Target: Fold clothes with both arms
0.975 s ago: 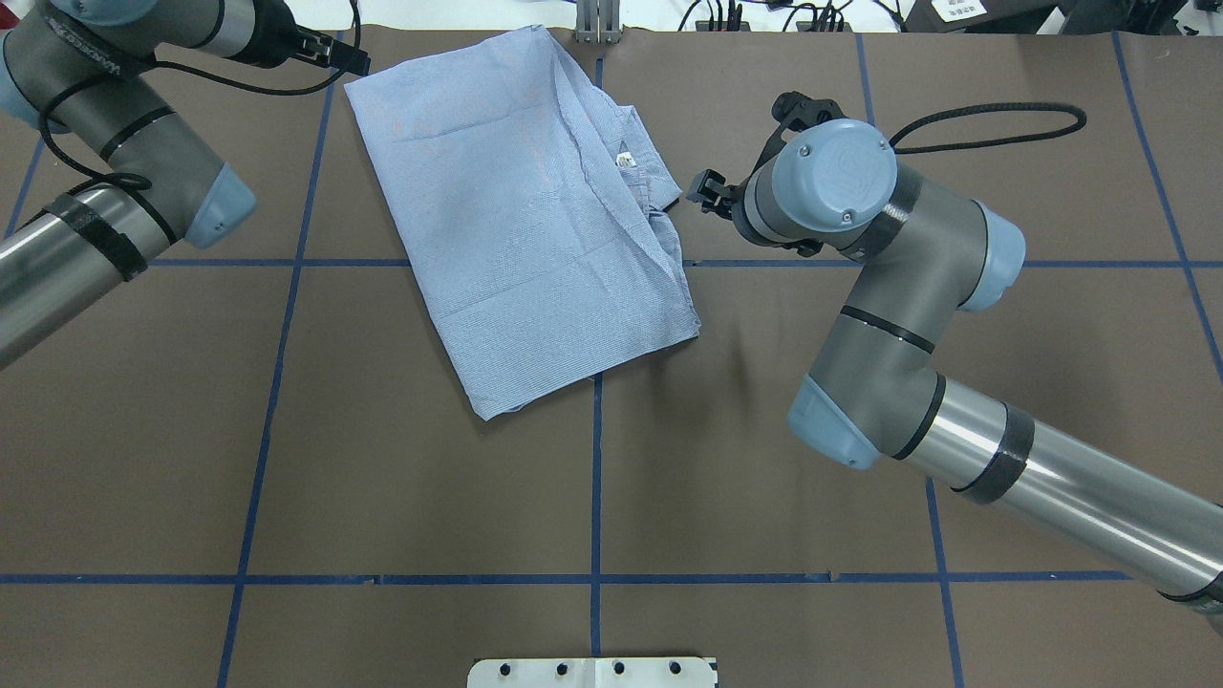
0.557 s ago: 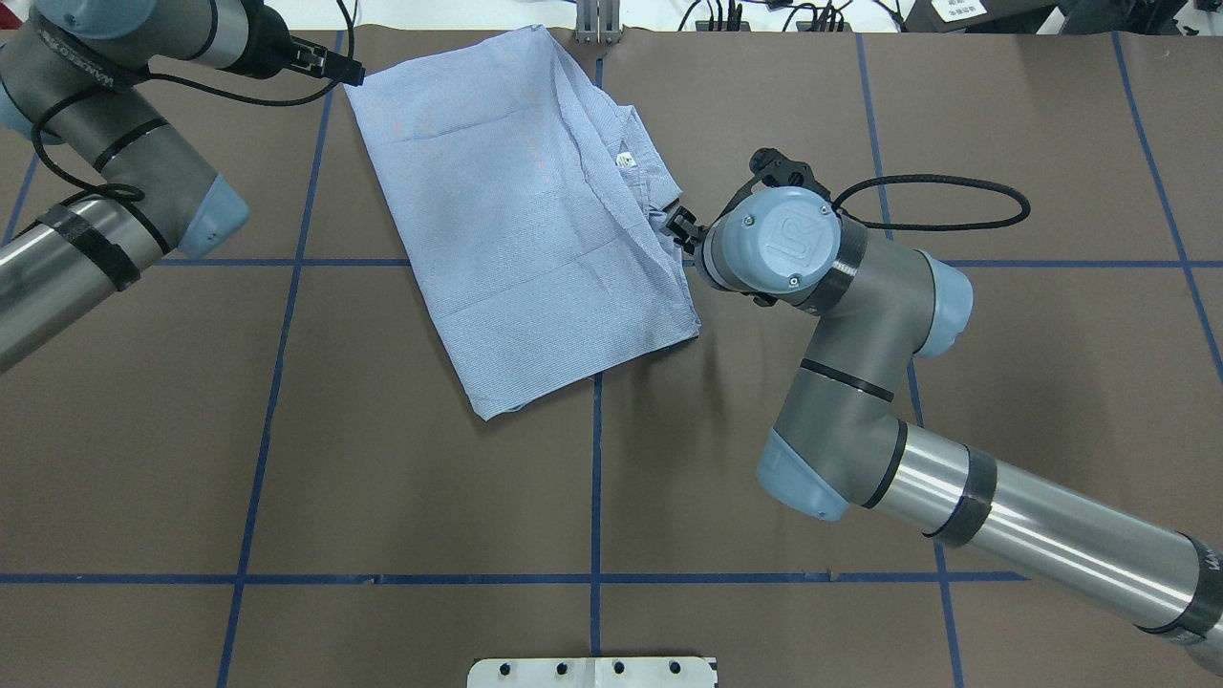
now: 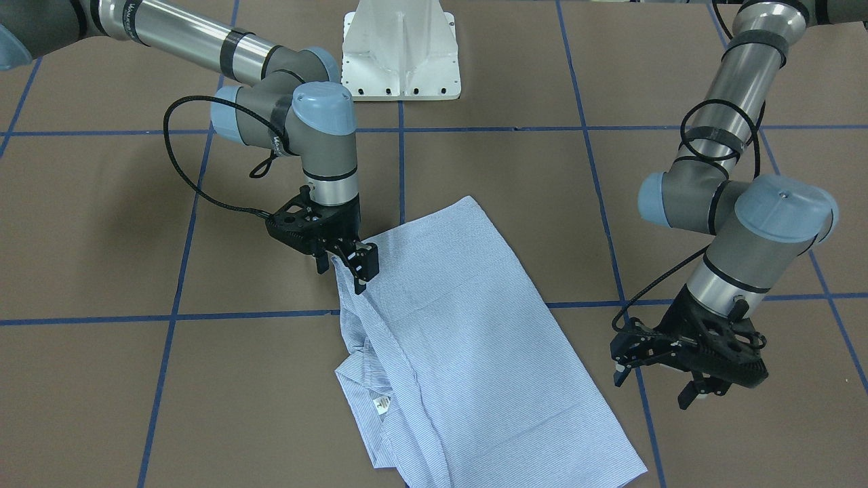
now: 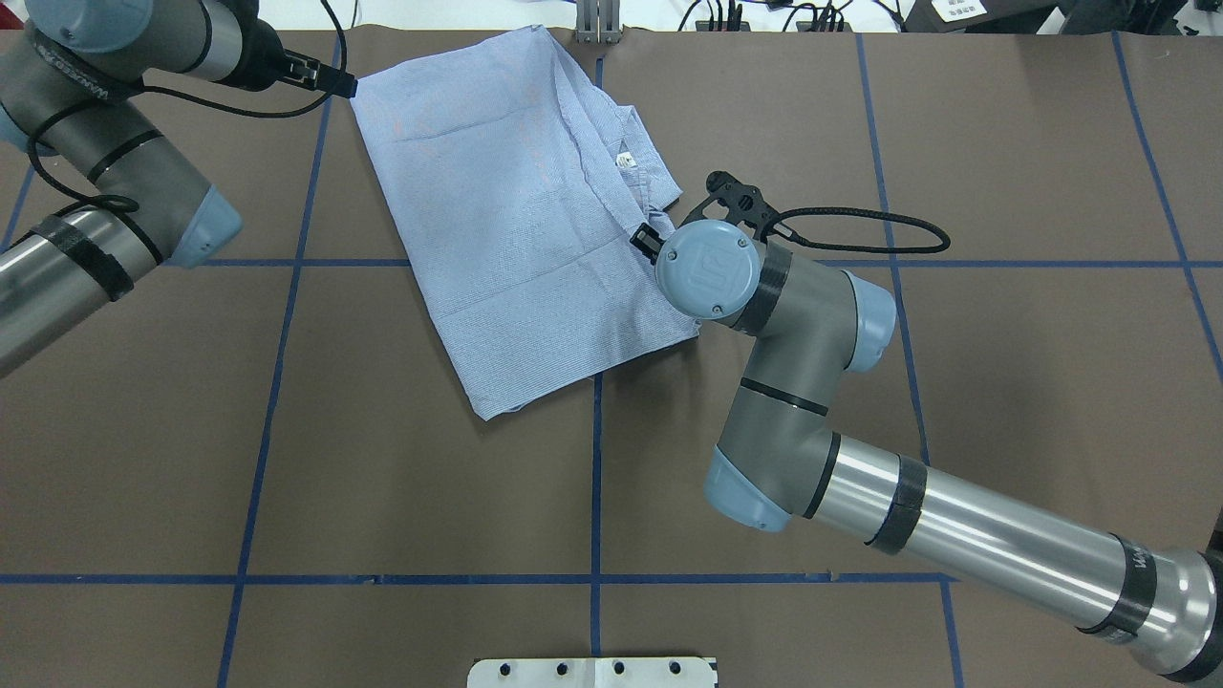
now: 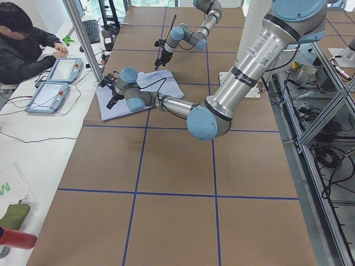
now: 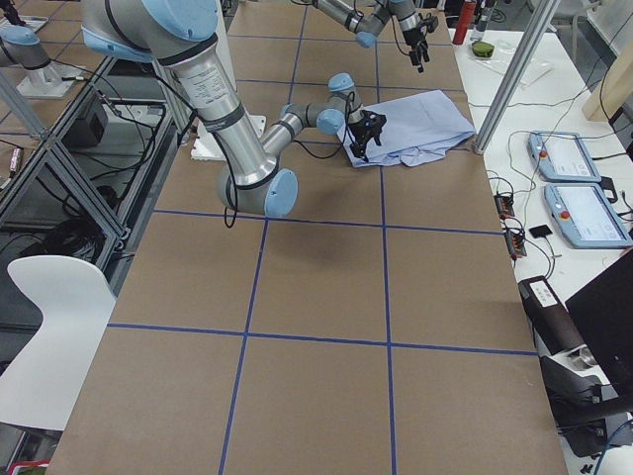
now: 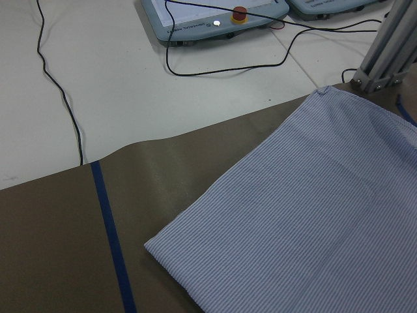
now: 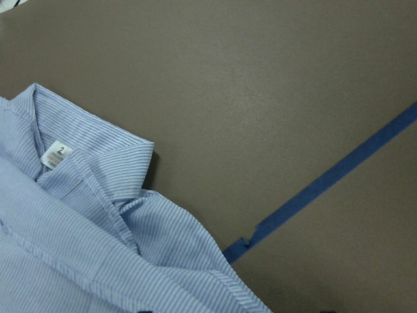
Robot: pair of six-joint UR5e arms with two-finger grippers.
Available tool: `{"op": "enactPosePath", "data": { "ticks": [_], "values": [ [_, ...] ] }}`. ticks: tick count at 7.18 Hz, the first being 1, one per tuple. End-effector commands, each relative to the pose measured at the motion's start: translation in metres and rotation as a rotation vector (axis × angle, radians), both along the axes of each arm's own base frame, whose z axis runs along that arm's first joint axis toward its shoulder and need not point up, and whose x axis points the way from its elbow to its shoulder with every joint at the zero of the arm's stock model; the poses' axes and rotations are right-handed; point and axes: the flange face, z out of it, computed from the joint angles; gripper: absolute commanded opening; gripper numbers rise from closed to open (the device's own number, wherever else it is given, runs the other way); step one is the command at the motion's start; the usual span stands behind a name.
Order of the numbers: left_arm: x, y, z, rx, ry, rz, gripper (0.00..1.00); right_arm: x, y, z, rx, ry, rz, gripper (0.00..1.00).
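The light blue-and-white striped shirt (image 4: 516,220) lies folded into a rough rectangle at the far middle of the table, also seen from the front (image 3: 468,339). Its collar with a size label (image 8: 55,153) faces my right side. My right gripper (image 3: 344,268) is low at the shirt's right edge just behind the collar, jaws apart, fingers just above the cloth. In the overhead view its own wrist hides it. My left gripper (image 3: 654,388) is open and empty, hovering just beside the shirt's far left corner (image 7: 153,244), and it also shows overhead (image 4: 336,81).
The white pedestal base (image 3: 400,51) stands at the near middle edge. Blue tape lines (image 4: 594,478) grid the brown table. A metal post (image 4: 597,21) stands at the far edge by the shirt. Control pendants (image 7: 215,16) and cables lie beyond it. An operator (image 5: 22,44) sits there.
My right arm has swung left and its gripper has moved from beside the shirt to just above its right edge near the collar. My left gripper has shifted slightly toward the shirt's far left corner.
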Motion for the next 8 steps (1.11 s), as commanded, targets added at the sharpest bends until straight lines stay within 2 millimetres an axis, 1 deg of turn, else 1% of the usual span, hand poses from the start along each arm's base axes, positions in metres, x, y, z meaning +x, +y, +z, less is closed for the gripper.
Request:
{"op": "enactPosePath", "data": {
  "ticks": [1,3,4,5,6,7,8],
  "values": [
    [0.000,0.001,0.002,-0.012,0.006,-0.007,1.00,-0.023,0.026,0.008,0.015,0.046,-0.015,0.89],
    [-0.001,0.002,0.007,-0.017,0.002,-0.005,1.00,-0.027,0.032,0.011,0.012,0.064,-0.024,0.88],
    [-0.001,0.002,0.007,-0.017,0.002,-0.005,1.00,-0.025,0.030,0.015,0.027,0.082,-0.030,0.85],
    [-0.001,0.002,0.007,-0.018,0.003,-0.005,1.00,-0.025,0.029,0.017,0.043,0.097,-0.037,0.83],
    [-0.001,0.002,0.008,-0.019,0.002,-0.005,1.00,-0.023,0.029,0.024,0.058,0.122,-0.056,0.83],
    [-0.002,0.003,0.010,-0.020,-0.001,-0.006,1.00,-0.023,0.029,0.026,0.063,0.127,-0.054,0.82],
    [-0.002,0.003,0.011,-0.020,-0.001,-0.006,1.00,-0.023,0.029,0.023,0.065,0.123,-0.054,0.71]
  ]
}}
